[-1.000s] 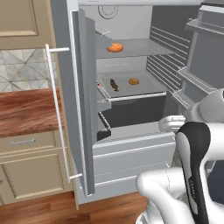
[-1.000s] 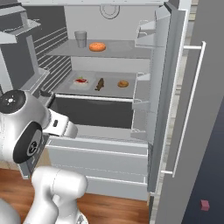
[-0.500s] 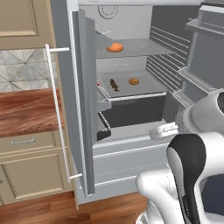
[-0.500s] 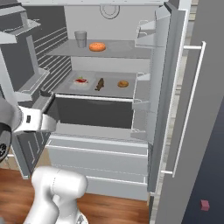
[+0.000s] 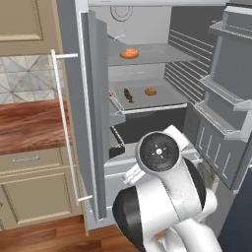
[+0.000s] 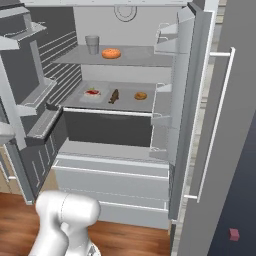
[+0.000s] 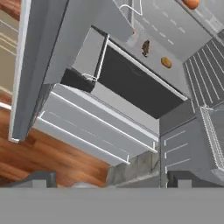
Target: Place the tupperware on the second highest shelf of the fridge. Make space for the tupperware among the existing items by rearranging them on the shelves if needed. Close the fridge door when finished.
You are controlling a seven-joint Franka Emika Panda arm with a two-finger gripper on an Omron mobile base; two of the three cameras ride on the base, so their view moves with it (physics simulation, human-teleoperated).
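With the tupperware (image 6: 92,94) shelved, both fridge (image 6: 125,65) doors are seen open; the gripper (image 7: 107,181), spread empty, risks glancing off a door.

The fridge (image 6: 120,165) is finished in smooth matt grey. The floor (image 6: 130,240) is laid in glossy wood, and the bench (image 5: 29,123) is topped with it.

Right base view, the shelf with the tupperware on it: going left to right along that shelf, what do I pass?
Tupperware with the red steak, at the shelf's left end → small dark brown piece → round orange-brown food, nearest the right-hand door's bins.
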